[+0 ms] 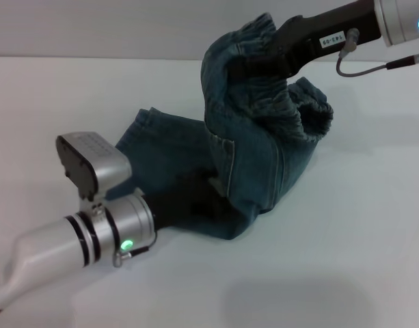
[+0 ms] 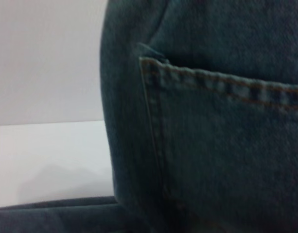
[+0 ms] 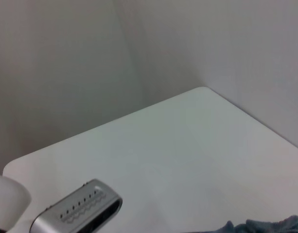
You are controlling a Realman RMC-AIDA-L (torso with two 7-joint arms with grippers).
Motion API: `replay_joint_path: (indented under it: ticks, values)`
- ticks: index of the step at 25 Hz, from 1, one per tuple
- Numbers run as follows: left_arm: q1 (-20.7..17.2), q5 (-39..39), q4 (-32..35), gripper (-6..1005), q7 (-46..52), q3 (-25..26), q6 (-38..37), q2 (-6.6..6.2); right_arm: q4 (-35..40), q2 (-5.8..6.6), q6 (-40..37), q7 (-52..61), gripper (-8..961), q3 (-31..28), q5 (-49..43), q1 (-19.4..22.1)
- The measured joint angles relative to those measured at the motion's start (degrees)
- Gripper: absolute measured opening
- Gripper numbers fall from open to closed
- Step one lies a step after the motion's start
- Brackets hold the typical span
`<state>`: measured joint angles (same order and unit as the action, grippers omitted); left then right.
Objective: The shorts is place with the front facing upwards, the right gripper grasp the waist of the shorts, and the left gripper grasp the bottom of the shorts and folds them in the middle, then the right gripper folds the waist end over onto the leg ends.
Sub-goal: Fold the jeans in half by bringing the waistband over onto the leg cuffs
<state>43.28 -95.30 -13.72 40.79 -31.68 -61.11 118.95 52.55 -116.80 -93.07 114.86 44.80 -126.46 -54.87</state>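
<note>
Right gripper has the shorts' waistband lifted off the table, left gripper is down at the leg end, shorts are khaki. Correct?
Not quite. The shorts are blue denim, not khaki; the head view shows that, and the left wrist view shows the stitched denim up close. The rest holds: the right gripper holds the waistband up off the table, and the left gripper is down at the leg end.

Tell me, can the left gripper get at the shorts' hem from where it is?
Probably yes. The left gripper is already low against the shorts near their leg end, with denim filling its wrist view. The right gripper holds the waist lifted, farther back, out of its way.
</note>
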Motion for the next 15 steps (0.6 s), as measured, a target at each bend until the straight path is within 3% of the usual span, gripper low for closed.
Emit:
replay_joint_path:
  ticks: [11, 15]
  values:
    - [-5.8, 0.3, 15.7, 832, 8.4, -0.1, 0.6, -0.69, 0.0, 0.27, -0.5, -0.2, 76, 0.7, 0.0, 1.2]
    - [-8.1, 1.0, 21.6, 832, 11.2, 1.8, 0.7, -0.76, -0.7, -0.64, -0.4, -1.3, 76, 2.0, 0.4, 1.2]
